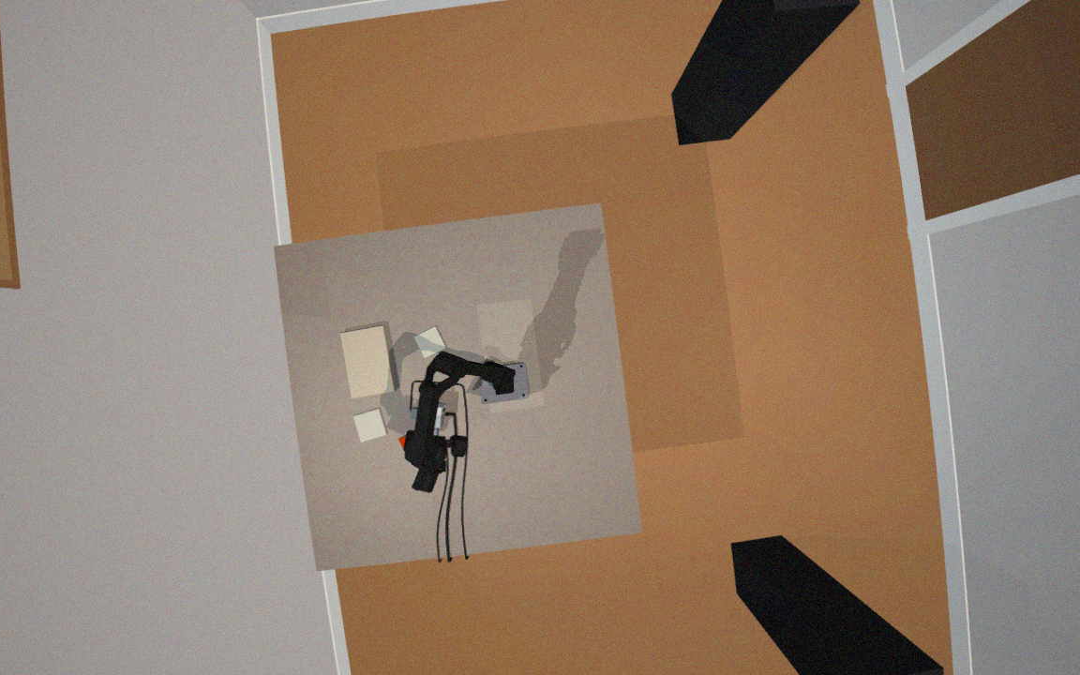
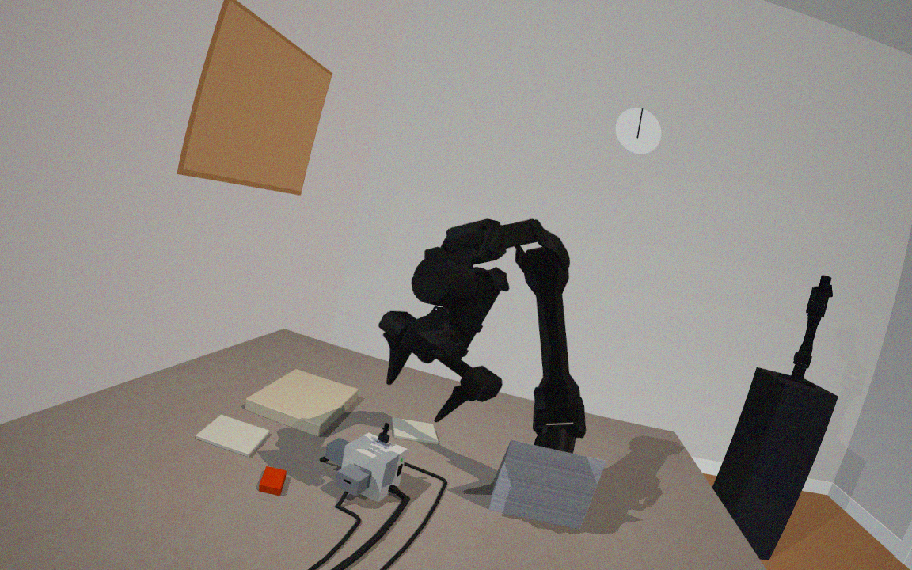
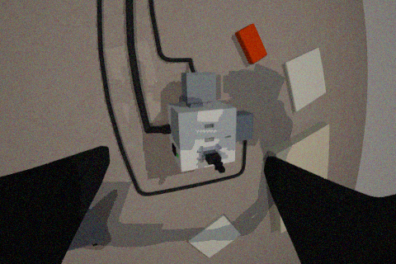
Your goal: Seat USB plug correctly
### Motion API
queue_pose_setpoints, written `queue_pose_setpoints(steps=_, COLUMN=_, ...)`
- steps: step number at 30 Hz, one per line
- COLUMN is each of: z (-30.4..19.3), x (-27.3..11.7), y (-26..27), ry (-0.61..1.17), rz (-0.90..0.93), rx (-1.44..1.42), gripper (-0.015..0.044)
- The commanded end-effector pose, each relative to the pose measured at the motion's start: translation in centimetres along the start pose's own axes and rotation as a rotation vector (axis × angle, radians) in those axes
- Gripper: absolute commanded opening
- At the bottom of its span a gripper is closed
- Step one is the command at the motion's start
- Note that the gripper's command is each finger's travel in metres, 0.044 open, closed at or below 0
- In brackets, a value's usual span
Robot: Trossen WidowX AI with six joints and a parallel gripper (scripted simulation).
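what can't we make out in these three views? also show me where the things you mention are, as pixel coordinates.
- Power cube (image 2: 373, 464) (image 3: 198, 132), top view: mostly behind the arm.
- USB plug (image 2: 384, 432) (image 3: 214, 159), exterior and wrist: too small and dark to tell which way round.
- Its metal end, wrist: hidden by plug body and socket.
- Red block (image 1: 402, 442) (image 2: 272, 480) (image 3: 251, 44), top: mostly under the arm.
- Gripper (image 2: 413, 402) fingers' rear ends, wrist: cut off by the frame edge.
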State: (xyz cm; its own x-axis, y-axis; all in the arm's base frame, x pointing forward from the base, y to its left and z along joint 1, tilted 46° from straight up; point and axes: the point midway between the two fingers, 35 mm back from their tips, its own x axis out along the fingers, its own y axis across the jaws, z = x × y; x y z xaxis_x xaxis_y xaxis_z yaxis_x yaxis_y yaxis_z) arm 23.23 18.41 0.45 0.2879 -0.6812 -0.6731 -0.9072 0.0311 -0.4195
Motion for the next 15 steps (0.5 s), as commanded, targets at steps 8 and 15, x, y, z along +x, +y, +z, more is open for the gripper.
queue_pose_setpoints(steps=8, z=-6.1, x=6.8, y=-6.1, ry=0.069, rz=0.268, rx=-0.088, gripper=0.044)
queue_pose_setpoints(steps=15, z=-5.9, x=6.8, y=-5.9, ry=0.069, rz=0.268, rx=-0.088, gripper=0.044)
